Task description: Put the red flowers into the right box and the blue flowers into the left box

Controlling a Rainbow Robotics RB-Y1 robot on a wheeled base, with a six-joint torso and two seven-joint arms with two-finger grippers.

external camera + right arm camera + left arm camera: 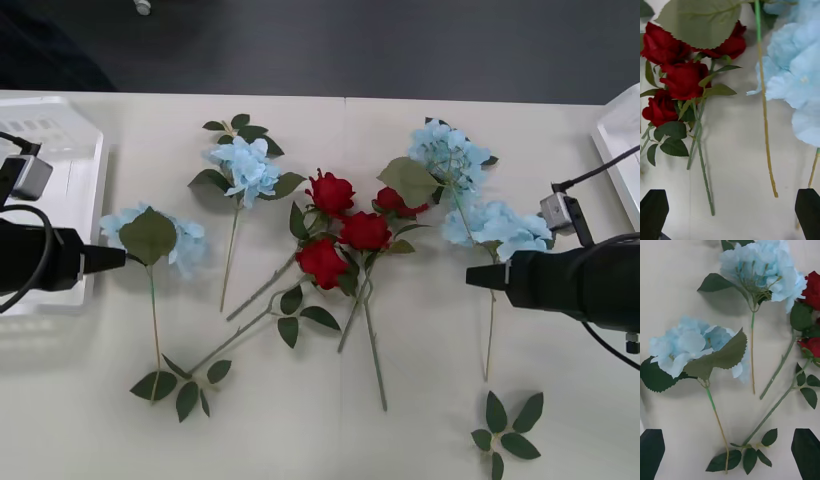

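Note:
Several red flowers [345,230] lie bunched at the table's centre, their stems crossing; the right wrist view shows them [681,78] too. Blue flowers lie scattered: one [150,235] by my left gripper [112,258], one [245,165] behind it, two [470,190] at the right. My left gripper [729,452] is open, hovering over the stem of the near blue flower [688,345]. My right gripper [478,277] is open too [730,213], above bare table between a rose stem and a blue flower's stem [765,123]. The left box [60,200] and the right box [620,150] sit at the table's edges.
A loose leaf sprig [505,430] lies at the front right. Another loose leaf sprig lies at the front left. Dark floor lies beyond the table's far edge. Cables run along both wrists.

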